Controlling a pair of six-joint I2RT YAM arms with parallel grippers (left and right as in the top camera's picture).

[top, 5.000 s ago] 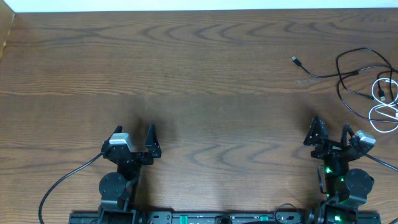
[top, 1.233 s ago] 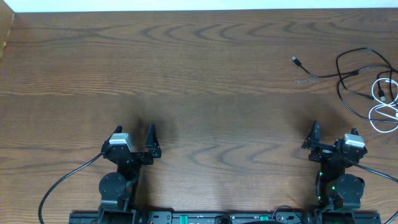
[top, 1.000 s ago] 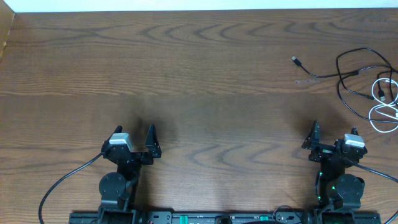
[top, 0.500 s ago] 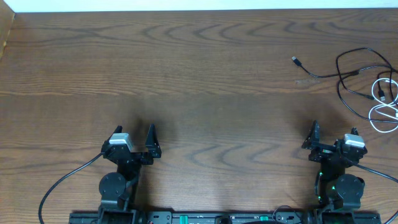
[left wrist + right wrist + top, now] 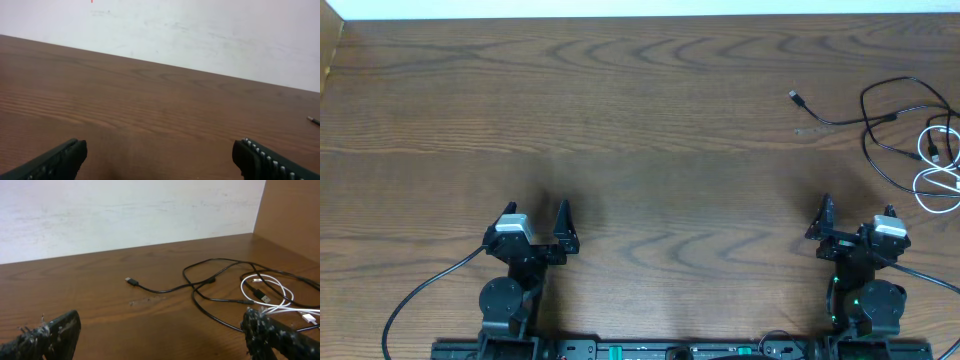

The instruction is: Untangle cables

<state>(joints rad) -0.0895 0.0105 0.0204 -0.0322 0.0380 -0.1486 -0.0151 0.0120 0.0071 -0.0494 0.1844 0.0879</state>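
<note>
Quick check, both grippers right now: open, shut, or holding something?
Left gripper: open, holding nothing.
Right gripper: open, holding nothing.

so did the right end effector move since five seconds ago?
Yes. Overhead, right end effector pulled slightly back and left, away from the white cable; unmoved over the last second.
</note>
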